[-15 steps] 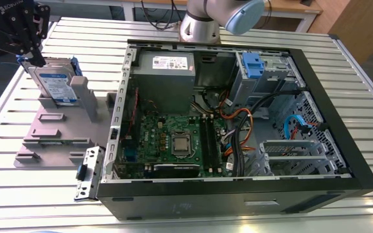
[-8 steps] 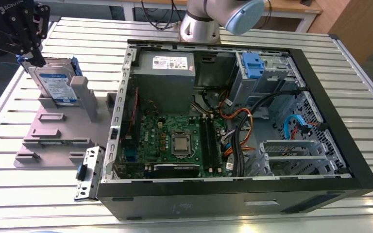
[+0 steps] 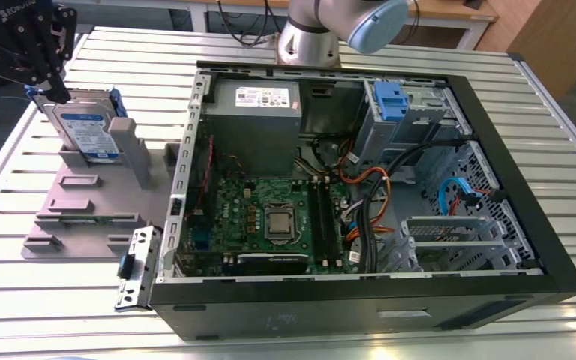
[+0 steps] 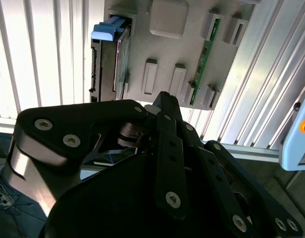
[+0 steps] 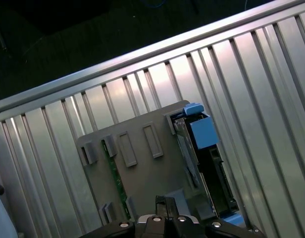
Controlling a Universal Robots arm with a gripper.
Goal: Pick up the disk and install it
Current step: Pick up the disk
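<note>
The disk [image 3: 85, 132] stands on edge in a slot of the grey holder plate [image 3: 80, 214], at the exterior view's left, its white-and-blue label facing the camera and blue rails along its sides. My black gripper [image 3: 52, 88] hangs to the side of the disk, not over its top edge. Both wrist views look down past the gripper [image 4: 165, 99] [image 5: 167, 218] onto the disk [image 4: 118, 57] [image 5: 204, 163], seen edge-on with its blue rail end toward the camera.
The open computer case [image 3: 190, 157] lies on the slatted metal table, with a drive cage [image 3: 408, 105] carrying a blue part at its far right corner. A metal bracket [image 3: 138, 266] lies by the case. A green memory stick [image 4: 205, 59] sits in the holder.
</note>
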